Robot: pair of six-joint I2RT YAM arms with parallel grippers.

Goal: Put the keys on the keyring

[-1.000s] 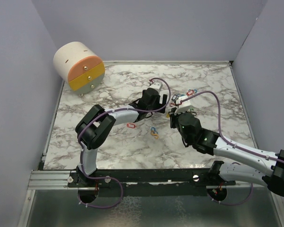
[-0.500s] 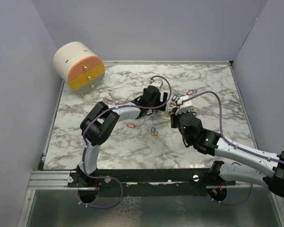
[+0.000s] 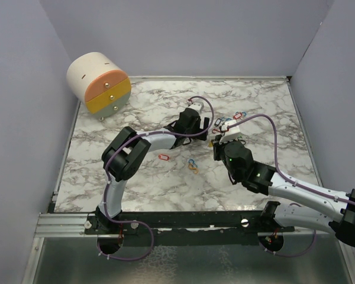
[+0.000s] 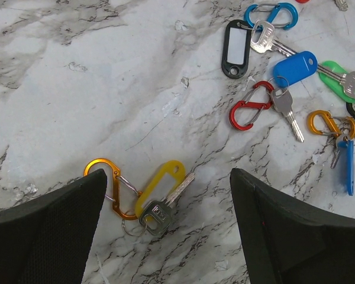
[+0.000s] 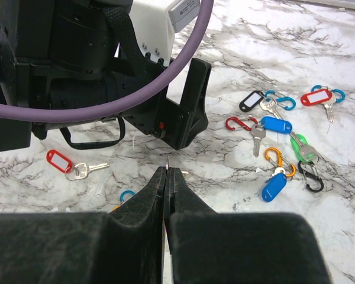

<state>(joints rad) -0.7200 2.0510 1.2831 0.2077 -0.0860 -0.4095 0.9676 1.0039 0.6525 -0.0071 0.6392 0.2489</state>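
The keys lie scattered on the marble table (image 3: pixel 142 112). A yellow-tagged key (image 4: pixel 157 192) clipped to an orange carabiner (image 4: pixel 106 183) lies between the wide-open fingers of my left gripper (image 4: pixel 167 173), untouched. Further keys with black (image 4: pixel 236 40), blue (image 4: pixel 294 68) and green (image 4: pixel 337 74) tags lie beyond it. My right gripper (image 5: pixel 167 170) is shut, with a thin sliver of metal (image 5: pixel 167 160) poking from its tips. Whether that is a key or the keyring I cannot tell. The left gripper's fingers (image 5: pixel 192 94) hang just ahead of the right tips.
A red-tagged key (image 5: pixel 59 161) lies alone to the left, with small blue and orange carabiners (image 3: pixel 193 165) nearby. Red (image 4: pixel 248 106), blue (image 4: pixel 275 13) and orange (image 4: pixel 325 123) carabiners sit among the keys. A round drawer unit (image 3: pixel 99 83) stands at the back left.
The left arm's elbow has swung to the right and its gripper has edged a little toward the key cluster. The right arm has not moved.
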